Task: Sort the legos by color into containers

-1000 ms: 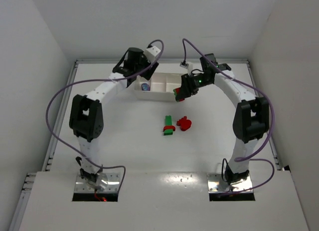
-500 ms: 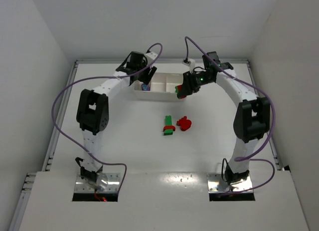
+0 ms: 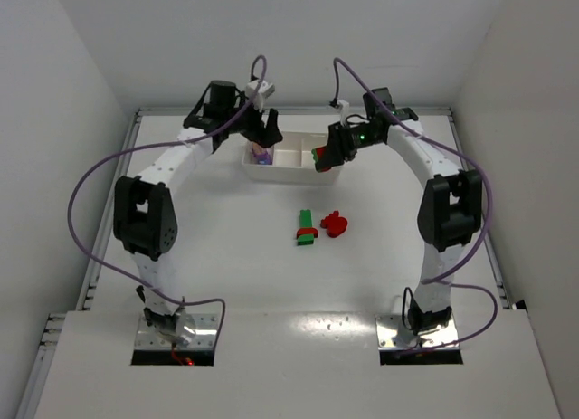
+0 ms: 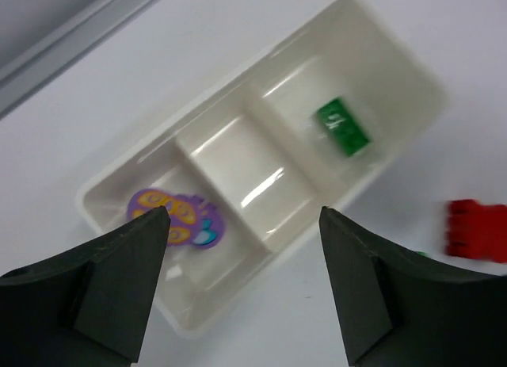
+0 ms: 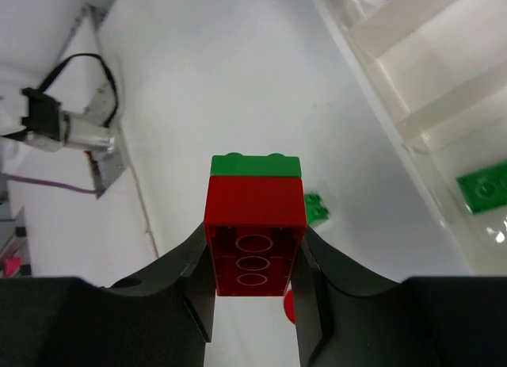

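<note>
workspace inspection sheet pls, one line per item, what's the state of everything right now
surface: white table, no spills seen, a few small dark specks near the front edge
job's things: white tray holds a purple brick in one end compartment and a green brick in the other; a green-and-red piece and a red brick lie loose on the table
clutter: nothing seen
grippers: left gripper open above the tray, holding nothing; right gripper shut on a red-and-green stack
cables: purple cables loop off both arms
surroundings: plain white walls
</note>
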{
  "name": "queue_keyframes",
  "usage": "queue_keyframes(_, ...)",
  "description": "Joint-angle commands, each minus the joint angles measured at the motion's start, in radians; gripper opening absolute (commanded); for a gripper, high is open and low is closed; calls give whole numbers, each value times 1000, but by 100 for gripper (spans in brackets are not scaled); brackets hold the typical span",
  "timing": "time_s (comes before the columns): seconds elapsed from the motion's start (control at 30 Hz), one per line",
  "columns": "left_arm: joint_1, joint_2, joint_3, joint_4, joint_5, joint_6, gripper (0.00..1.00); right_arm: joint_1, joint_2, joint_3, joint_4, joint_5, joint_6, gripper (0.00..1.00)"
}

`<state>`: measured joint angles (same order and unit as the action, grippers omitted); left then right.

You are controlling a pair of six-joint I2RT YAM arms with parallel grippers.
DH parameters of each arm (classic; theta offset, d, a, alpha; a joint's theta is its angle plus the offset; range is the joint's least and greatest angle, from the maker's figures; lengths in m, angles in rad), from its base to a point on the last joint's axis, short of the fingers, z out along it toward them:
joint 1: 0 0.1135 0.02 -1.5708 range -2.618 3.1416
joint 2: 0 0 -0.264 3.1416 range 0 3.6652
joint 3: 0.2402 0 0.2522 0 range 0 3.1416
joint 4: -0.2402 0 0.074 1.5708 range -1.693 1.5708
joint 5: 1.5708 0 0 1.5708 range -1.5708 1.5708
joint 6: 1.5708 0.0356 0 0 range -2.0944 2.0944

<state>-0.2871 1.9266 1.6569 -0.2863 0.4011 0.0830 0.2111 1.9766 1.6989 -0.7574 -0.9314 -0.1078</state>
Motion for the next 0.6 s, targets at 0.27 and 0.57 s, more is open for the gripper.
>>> queue_keyframes(0.27,16,-78,-279,1085,912,-1029,76,7,27,4,239,-464,43,1)
queue_keyframes(0.57,6,-43,-220,1043,921,-1003,76,25,-12,-60,510,-503,292,1)
